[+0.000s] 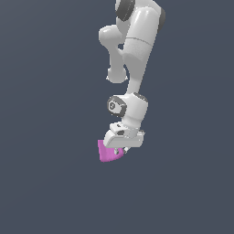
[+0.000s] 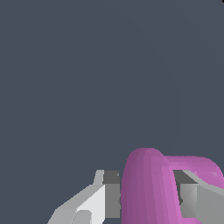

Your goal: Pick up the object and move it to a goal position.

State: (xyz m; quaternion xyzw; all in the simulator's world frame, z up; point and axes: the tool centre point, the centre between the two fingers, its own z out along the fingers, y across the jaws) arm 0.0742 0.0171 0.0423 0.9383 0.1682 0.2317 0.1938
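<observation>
The object is a small magenta-pink block with a curved top. In the exterior view it sits right under my white gripper and sticks out toward the exterior view's left. In the wrist view the object fills the gap between my two grey fingers, with a pad against each side. The gripper is shut on the object. The fingertips show below the hand, at the object's right part, in the exterior view.
A plain dark grey surface surrounds the arm in both views. The white arm rises from the gripper to the top of the exterior view. No other object shows.
</observation>
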